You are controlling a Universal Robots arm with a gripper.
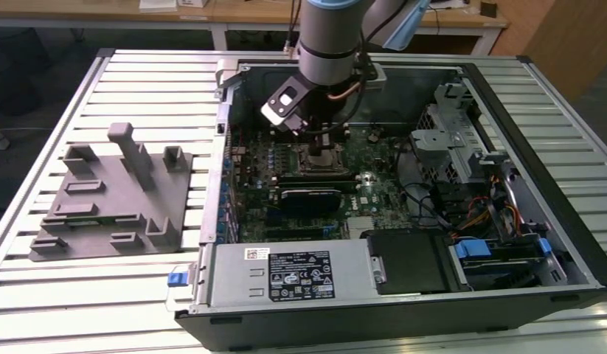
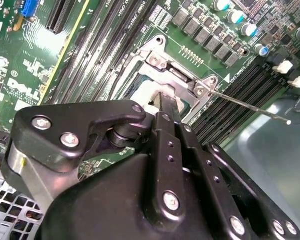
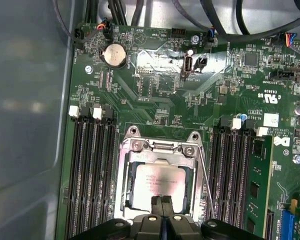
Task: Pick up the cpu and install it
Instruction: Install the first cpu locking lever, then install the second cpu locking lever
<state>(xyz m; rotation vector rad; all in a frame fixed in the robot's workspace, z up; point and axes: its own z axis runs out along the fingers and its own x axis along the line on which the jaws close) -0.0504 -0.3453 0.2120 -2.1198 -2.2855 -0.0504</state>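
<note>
On the exterior view's left, a grey fixture plate (image 1: 111, 210) lies on the slatted table (image 1: 87, 302). Right of it, inside the open computer case (image 1: 571, 247), the cpu (image 3: 157, 180) sits in the motherboard socket (image 3: 124, 167). The gripper (image 3: 162, 201) stands over it with its fingers together and nothing between them. Its tips are at the chip's pale top; I cannot tell whether they touch.

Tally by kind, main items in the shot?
cpu: 1
tool: 1
motherboard: 1
computer case: 1
grey fixture plate: 1
Total: 5
</note>
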